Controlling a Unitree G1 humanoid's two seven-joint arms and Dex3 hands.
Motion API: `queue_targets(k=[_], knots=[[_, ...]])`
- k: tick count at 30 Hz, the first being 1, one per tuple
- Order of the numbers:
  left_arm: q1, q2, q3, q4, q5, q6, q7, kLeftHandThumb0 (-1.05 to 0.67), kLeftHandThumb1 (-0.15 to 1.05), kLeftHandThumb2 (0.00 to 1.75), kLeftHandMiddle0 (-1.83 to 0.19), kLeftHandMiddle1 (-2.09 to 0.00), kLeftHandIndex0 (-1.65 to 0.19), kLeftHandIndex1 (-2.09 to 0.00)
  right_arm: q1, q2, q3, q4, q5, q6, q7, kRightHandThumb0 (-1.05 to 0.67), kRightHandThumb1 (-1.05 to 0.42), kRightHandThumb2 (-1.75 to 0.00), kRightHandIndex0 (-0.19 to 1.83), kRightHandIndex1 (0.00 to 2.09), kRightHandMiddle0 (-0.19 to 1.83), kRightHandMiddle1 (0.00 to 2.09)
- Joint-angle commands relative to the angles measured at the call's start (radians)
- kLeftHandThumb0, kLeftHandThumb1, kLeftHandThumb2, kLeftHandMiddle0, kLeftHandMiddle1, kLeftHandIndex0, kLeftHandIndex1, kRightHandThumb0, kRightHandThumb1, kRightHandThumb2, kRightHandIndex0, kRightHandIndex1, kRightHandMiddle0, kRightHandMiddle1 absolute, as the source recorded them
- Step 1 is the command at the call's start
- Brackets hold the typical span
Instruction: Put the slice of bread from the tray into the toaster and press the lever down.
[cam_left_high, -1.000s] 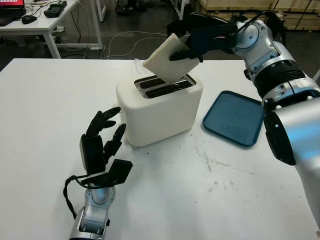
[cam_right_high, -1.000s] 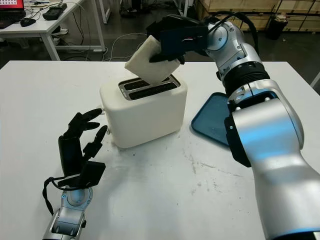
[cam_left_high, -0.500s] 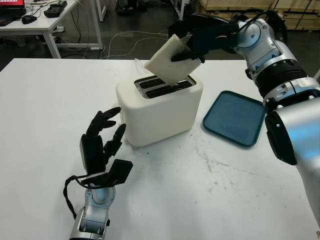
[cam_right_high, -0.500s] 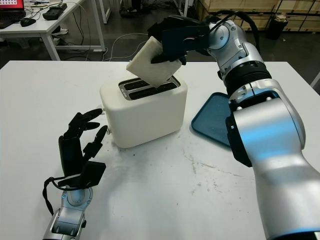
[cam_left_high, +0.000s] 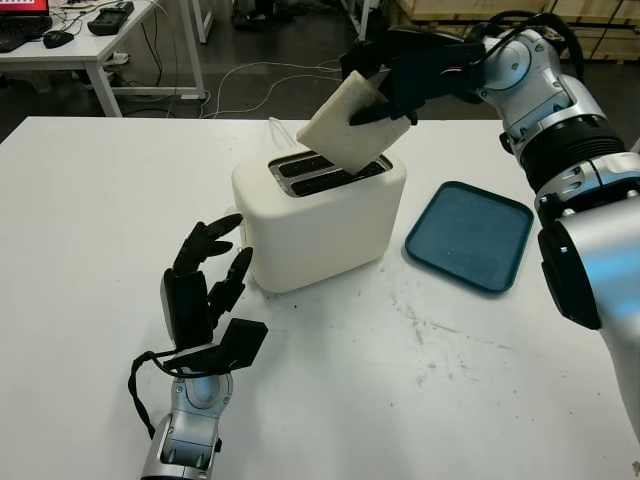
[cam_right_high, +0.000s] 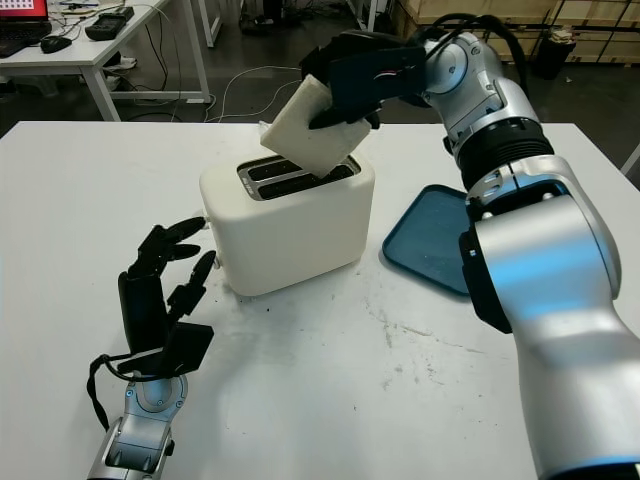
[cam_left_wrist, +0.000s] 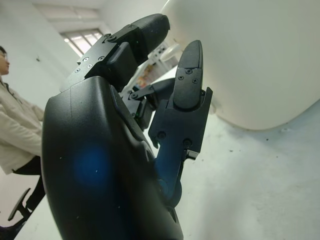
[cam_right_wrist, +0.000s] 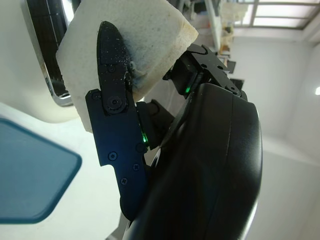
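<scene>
Right hand (cam_left_high: 400, 85) grasps the slice of bread (cam_left_high: 345, 123) tilted above the toaster (cam_left_high: 318, 216), its lower corner at or just inside the nearer slot (cam_left_high: 338, 179); whether it touches the slot edge cannot be told. The tray (cam_left_high: 470, 234) lies bare on the counter (cam_left_high: 420, 400), beside the toaster. Left hand (cam_left_high: 205, 275) is released, holding nothing, just beside the toaster's near end. Likely risks: the tilted slice may catch on the slot rim and crumple or bridge both slots if lowered without being squared up; early release may leave it leaning out, blocking the lever; pressing the lever may shift the unbraced toaster.
</scene>
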Motion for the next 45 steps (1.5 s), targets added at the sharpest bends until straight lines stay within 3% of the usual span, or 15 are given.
queue_targets(k=[1, 9, 12, 16, 29, 33, 36, 37, 40, 42, 45], knots=[[0.003, -0.002, -0.007, -0.01, 0.007, 0.011, -0.003, -0.24, 0.92, 0.19, -0.5, -1.1, -0.56, -0.6, 0.007, -0.005, 0.016, 0.0, -0.017, -0.006, 0.007, -0.45, -0.92, -0.28, 1.1, 1.75, 0.9, 1.75], [-0.005, -0.003, -0.007, -0.004, 0.008, -0.002, 0.005, -0.24, 0.92, 0.19, -0.51, -1.1, -0.57, -0.6, 0.03, 0.005, 0.082, 0.007, -0.077, -0.08, -0.008, -0.48, -0.92, -0.26, 1.09, 1.75, 0.92, 1.75], [-0.007, -0.003, -0.008, -0.002, 0.002, -0.004, 0.001, -0.25, 0.92, 0.2, -0.51, -1.11, -0.56, -0.6, 0.034, 0.01, 0.109, 0.006, -0.1, -0.096, -0.009, -0.48, -0.92, -0.25, 1.04, 1.71, 0.91, 1.64], [-0.008, -0.003, -0.008, -0.003, 0.003, -0.001, 0.0, -0.25, 0.92, 0.2, -0.5, -1.12, -0.57, -0.6, 0.044, 0.015, 0.144, 0.001, -0.132, -0.126, -0.039, -0.49, -0.92, -0.23, 1.07, 1.74, 0.87, 1.74], [-0.005, -0.006, -0.008, -0.006, 0.003, 0.004, -0.001, -0.24, 0.92, 0.19, -0.5, -1.13, -0.56, -0.6, 0.048, 0.029, 0.21, -0.018, -0.19, -0.239, -0.124, -0.46, -0.92, -0.2, 1.04, 1.75, 0.78, 1.73], [-0.007, -0.001, -0.008, 0.004, 0.002, -0.01, 0.002, -0.24, 0.92, 0.2, -0.49, -1.15, -0.56, -0.61, 0.053, 0.036, 0.219, -0.03, -0.205, -0.259, -0.182, -0.58, -0.92, -0.17, 1.01, 1.75, 0.81, 1.5], [-0.006, -0.001, -0.008, 0.004, 0.0, -0.011, 0.001, -0.24, 0.92, 0.2, -0.49, -1.16, -0.56, -0.61, 0.05, 0.033, 0.217, -0.035, -0.201, -0.265, -0.182, -0.77, -0.91, -0.04, 0.68, 1.58, 0.63, 1.36], [-0.005, -0.003, -0.008, 0.002, -0.001, -0.007, -0.001, -0.24, 0.92, 0.2, -0.48, -1.15, -0.56, -0.61, 0.047, 0.031, 0.22, -0.04, -0.206, -0.266, -0.186, -0.82, -0.9, -0.02, 0.47, 1.36, 0.6, 1.1], [-0.005, 0.0, -0.009, 0.005, 0.005, -0.011, 0.004, -0.24, 0.92, 0.21, -0.48, -1.15, -0.56, -0.61, 0.042, 0.019, 0.226, -0.058, -0.219, -0.276, -0.215, -0.84, -0.86, 0.0, 0.26, 0.96, 0.66, 0.38], [-0.005, -0.001, -0.009, 0.006, 0.008, -0.01, 0.007, -0.24, 0.92, 0.2, -0.49, -1.15, -0.56, -0.61, 0.039, 0.013, 0.228, -0.066, -0.226, -0.282, -0.239, -0.84, -0.85, 0.0, 0.22, 0.88, 0.66, 0.21], [-0.004, -0.003, -0.01, 0.007, 0.004, -0.011, 0.006, -0.24, 0.92, 0.2, -0.49, -1.14, -0.56, -0.62, 0.031, 0.002, 0.221, -0.069, -0.23, -0.289, -0.264, -0.81, -0.85, 0.0, 0.09, 0.98, 0.62, 0.1]])
